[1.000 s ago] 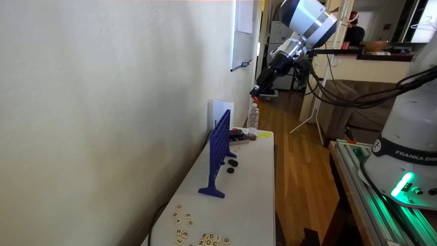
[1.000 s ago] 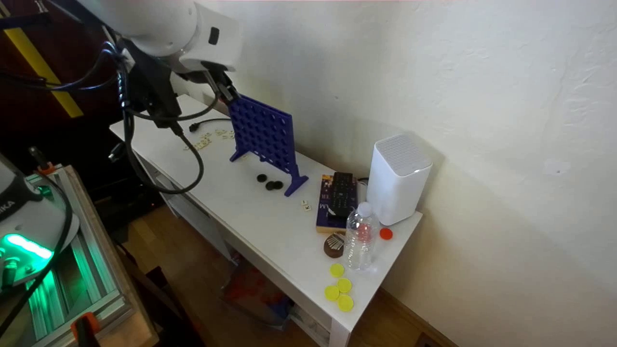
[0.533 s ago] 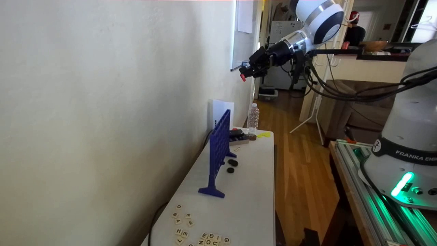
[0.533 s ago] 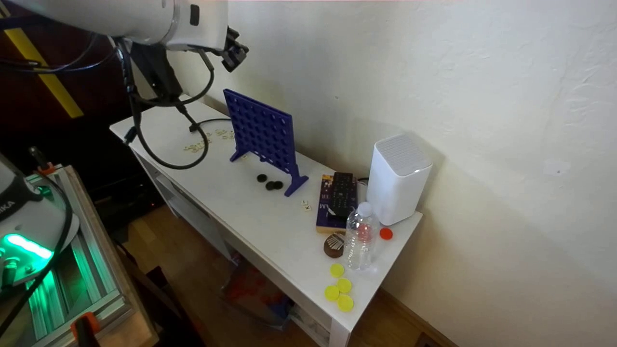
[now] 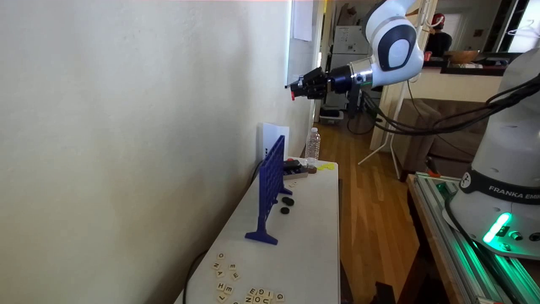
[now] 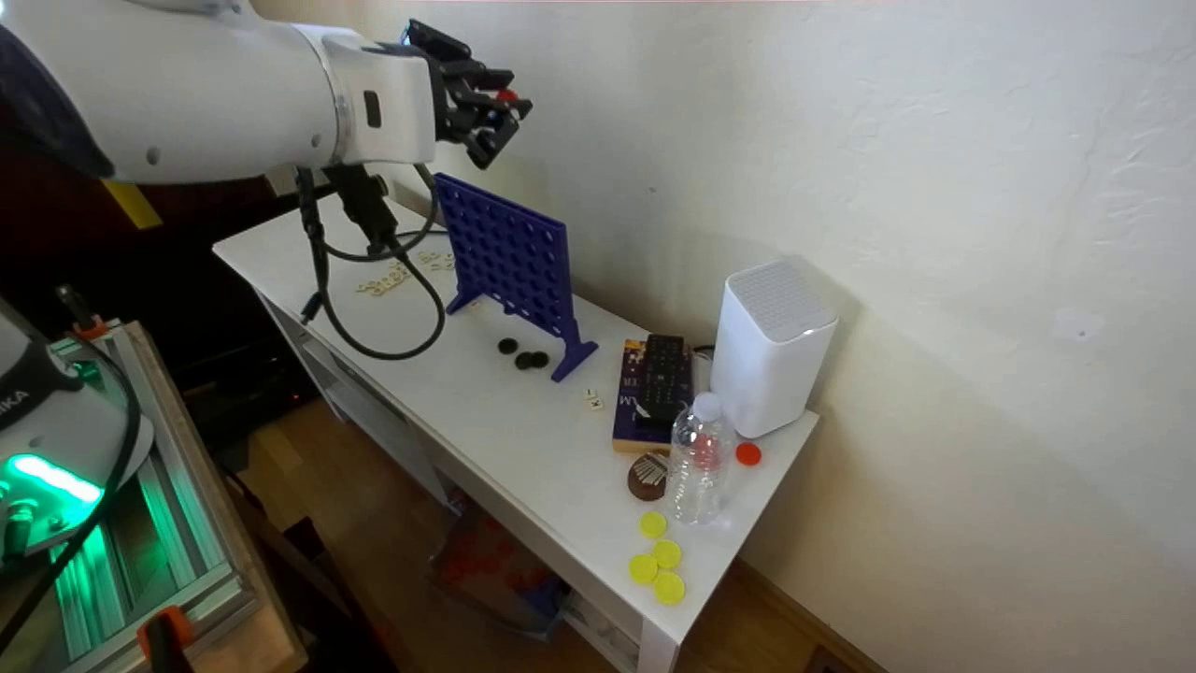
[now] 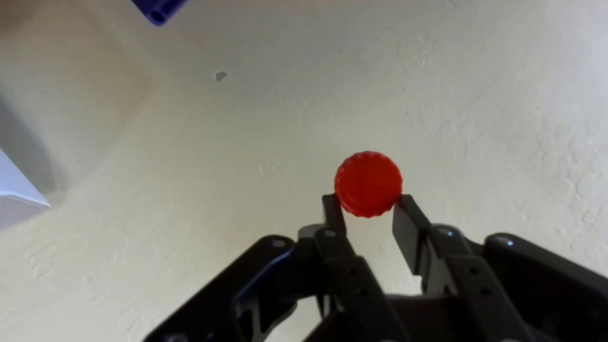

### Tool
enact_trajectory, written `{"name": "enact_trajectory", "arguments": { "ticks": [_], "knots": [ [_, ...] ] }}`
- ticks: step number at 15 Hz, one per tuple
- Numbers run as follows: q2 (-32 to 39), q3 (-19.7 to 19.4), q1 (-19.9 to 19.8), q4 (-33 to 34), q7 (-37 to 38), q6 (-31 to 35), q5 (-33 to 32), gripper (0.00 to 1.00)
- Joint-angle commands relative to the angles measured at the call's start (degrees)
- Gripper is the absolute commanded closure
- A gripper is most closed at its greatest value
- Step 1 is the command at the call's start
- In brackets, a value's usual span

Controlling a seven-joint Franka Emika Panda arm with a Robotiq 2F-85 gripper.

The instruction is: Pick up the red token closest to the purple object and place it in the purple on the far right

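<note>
My gripper [image 7: 367,202] is shut on a red token [image 7: 368,183], held by its rim between the two fingertips. In both exterior views the gripper [image 5: 295,88] [image 6: 505,117] is high above the table, and the red token [image 5: 293,96] [image 6: 505,95] shows at its tips. The purple object [image 6: 509,252] is an upright board with holes on flared feet, standing on the white table below the gripper. It also shows in an exterior view [image 5: 271,177] nearly edge-on. Only one corner of it [image 7: 159,9] shows in the wrist view. Gripper and board are apart.
A plain wall stands close behind the board. On the white table [image 6: 505,430] are black tokens [image 6: 523,360], letter tiles [image 6: 383,280], a book [image 6: 631,393] under a remote [image 6: 664,374], a clear bottle [image 6: 696,477], a white box [image 6: 775,346], yellow tokens [image 6: 667,553] and another red token [image 6: 748,453].
The gripper has risen and swung from pointing down to nearly level, toward the wall, carrying the red token. The board and the table's things have not moved.
</note>
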Motion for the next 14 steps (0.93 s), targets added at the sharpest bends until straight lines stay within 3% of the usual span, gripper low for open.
{"name": "enact_trajectory", "arguments": {
  "ticks": [1, 4, 5, 14],
  "knots": [
    [1.86, 2.02, -1.45, -0.01, -0.93, -0.41, 0.66, 0.68],
    [4.68, 2.32, -0.98, 0.37, -2.13, -0.85, 1.59, 0.68],
    [4.74, 2.30, -1.03, 0.49, -2.14, -0.85, 1.59, 0.92],
    [7.98, 1.91, -1.32, 0.47, -14.59, -7.65, 9.45, 0.92]
  ]
}}
